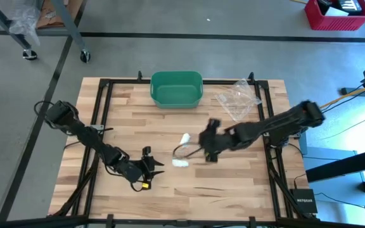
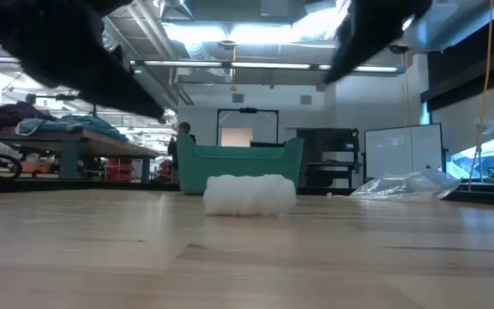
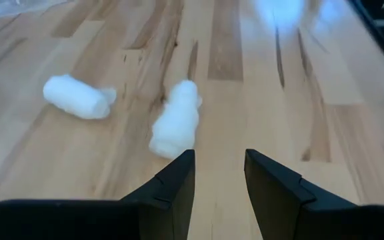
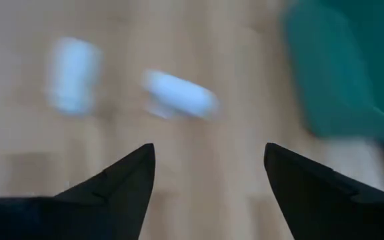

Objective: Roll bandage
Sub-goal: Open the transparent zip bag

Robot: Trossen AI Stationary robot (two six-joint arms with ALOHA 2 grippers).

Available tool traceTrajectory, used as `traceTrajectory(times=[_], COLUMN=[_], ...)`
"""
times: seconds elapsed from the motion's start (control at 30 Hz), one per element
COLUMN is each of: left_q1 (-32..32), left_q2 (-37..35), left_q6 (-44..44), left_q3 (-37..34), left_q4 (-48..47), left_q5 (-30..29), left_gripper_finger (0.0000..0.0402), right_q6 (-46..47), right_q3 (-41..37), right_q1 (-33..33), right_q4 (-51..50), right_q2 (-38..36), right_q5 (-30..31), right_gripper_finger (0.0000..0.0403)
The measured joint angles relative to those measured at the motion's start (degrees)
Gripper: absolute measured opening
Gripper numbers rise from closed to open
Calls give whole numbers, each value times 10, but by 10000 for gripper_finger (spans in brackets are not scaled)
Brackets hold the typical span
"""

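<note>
Surveying from the high view: two white bandage rolls lie on the table [image 1: 233, 196] between the grippers, well short of the green bin [image 1: 177, 88] at the far edge; a clear plastic bag [image 1: 238, 99] lies beside the bin.
Right gripper, high view: the right gripper [image 1: 203, 147] hovers just beside the upper roll [image 1: 185, 139], fingers spread, holding nothing.
Left gripper, high view: the left gripper [image 1: 152, 164] sits low, near the lower roll [image 1: 180, 163], which lies just ahead of its tips.
Low view: one roll [image 2: 249, 195] rests flat on the wood, free of any contact; the bin [image 2: 240, 166] stands behind it, the bag [image 2: 401, 185] off to one side.
Left wrist view: the fingers [image 3: 175, 183] stand partly apart with nothing between them; both rolls lie ahead, the nearer [image 3: 177, 120] just past the tips, the other [image 3: 77, 97] beyond it to one side.
Right wrist view: the fingers [image 4: 129, 175] are wide apart and empty; two rolls [image 4: 179, 93] [image 4: 72, 73] lie ahead, the bin [image 4: 345, 73] to one side.
Judgement: the wide spread suits a release or a fresh approach; both rolls appear wound and await transfer.
</note>
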Motion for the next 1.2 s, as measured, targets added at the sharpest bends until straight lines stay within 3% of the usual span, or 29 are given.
traceTrajectory(times=[0.17, 0.33, 0.5, 0.8, 0.97, 1.2], left_q1=[24, 53, 65, 88, 91, 95], left_q2=[-20, -25, -25, -24, -24, -24], left_q6=[25, -2, -36, -31, -12, 26], left_q3=[0, 0, 0, 0, 0, 0], left_q4=[-1, -8, -31, -35, -43, -44], left_q5=[9, 8, 8, 8, 8, 8], left_gripper_finger=[123, 123, 123, 123, 123, 123], right_q6=[60, 136, 110, 40, 25, 56], right_q3=[-144, -285, -363, -408, -408, -408], right_q1=[-85, -224, -329, -451, -460, -444], right_q4=[13, 46, 120, 213, 236, 245], right_q2=[-125, -188, -178, -107, -63, -56], right_q5=[73, 54, -21, -72, -99, -122], right_gripper_finger=[284, 284, 284, 274, 210, 41])
